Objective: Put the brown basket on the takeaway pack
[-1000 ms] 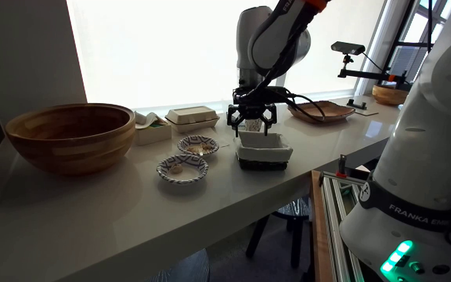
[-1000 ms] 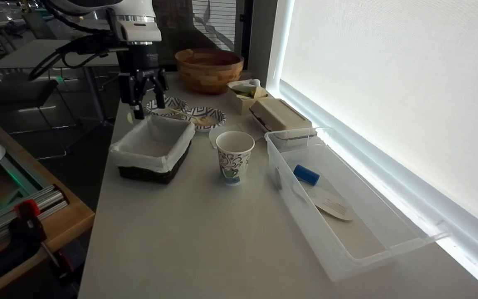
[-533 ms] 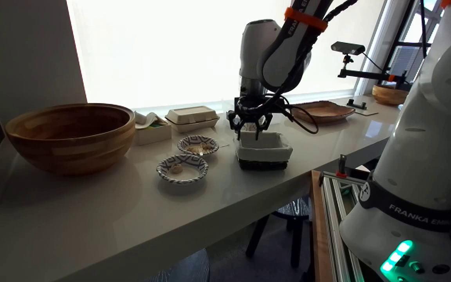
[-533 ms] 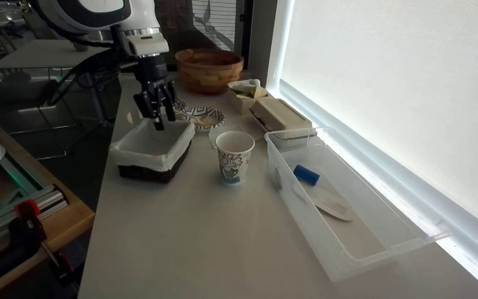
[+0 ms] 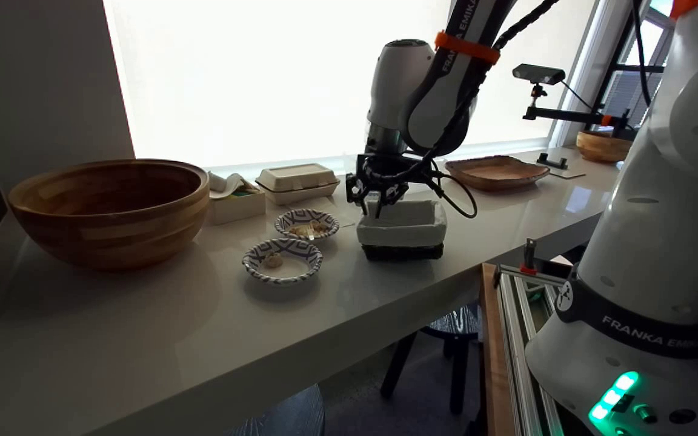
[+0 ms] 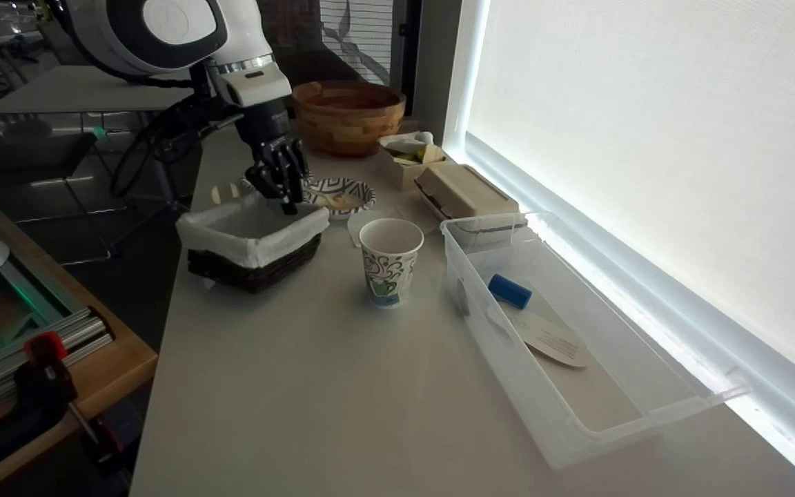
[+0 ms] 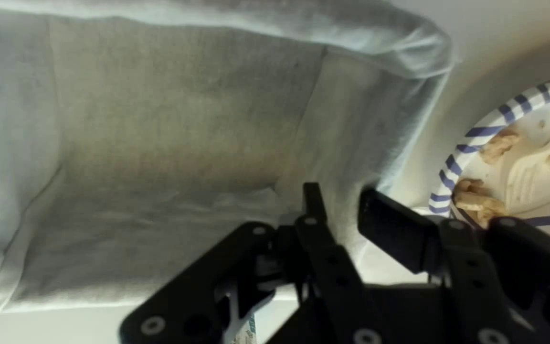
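Observation:
The brown basket point(image 5: 402, 236), dark woven with a white cloth lining, stands near the counter's front edge and looks slightly tilted in an exterior view point(image 6: 254, 266). My gripper point(image 7: 340, 203) straddles its end wall on the side of the patterned bowls. One finger is inside the lining, the other outside, and the cloth-covered wall lies between them. The fingers have come in close on that wall. In an exterior view the gripper point(image 5: 371, 212) leans over that end of the basket. The takeaway pack point(image 5: 297, 183), a closed beige clamshell box, rests by the window, apart from the basket.
Two patterned bowls point(image 5: 282, 261) with food scraps sit beside the basket. A paper cup point(image 6: 390, 266) and a clear plastic bin point(image 6: 508, 369) stand nearby. Beyond the pack are an open box point(image 5: 237, 208) and a large wooden bowl point(image 5: 109, 224).
My gripper has come down at a slant toward the bowls' side, and its fingers have drawn together on the basket's end wall. The basket has shifted slightly toward the bowls and tilted a little.

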`<state>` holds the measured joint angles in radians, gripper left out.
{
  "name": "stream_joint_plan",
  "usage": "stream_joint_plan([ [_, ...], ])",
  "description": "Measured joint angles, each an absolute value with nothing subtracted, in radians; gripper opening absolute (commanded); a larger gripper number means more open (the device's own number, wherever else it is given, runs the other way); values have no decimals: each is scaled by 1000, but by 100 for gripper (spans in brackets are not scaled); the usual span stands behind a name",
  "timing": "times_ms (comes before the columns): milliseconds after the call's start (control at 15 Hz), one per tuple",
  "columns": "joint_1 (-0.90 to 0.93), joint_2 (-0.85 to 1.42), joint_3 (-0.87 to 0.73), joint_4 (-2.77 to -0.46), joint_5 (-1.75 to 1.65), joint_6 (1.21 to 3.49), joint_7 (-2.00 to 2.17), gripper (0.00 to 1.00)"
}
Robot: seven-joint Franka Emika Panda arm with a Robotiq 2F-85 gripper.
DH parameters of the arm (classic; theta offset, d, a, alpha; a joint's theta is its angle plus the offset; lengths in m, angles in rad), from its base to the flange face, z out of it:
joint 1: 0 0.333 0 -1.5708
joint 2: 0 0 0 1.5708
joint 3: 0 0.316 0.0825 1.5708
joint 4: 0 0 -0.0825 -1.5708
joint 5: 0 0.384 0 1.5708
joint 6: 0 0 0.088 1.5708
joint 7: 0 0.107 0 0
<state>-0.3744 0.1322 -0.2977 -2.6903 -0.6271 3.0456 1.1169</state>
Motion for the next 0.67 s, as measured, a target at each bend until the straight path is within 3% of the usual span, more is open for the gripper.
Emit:
stream_joint_plan([
  [200, -375, 149, -305, -2692, -629, 3126, 1117, 84],
  [467, -376, 179, -309, -2697, -628, 3188, 1117, 93],
  [533, -376, 185, -308, -2697, -627, 3194, 1117, 66],
  [600, -377, 190, -306, -2697, -626, 3196, 1117, 66],
  [667, -379, 196, -302, -2697, -624, 3196, 1117, 58],
])
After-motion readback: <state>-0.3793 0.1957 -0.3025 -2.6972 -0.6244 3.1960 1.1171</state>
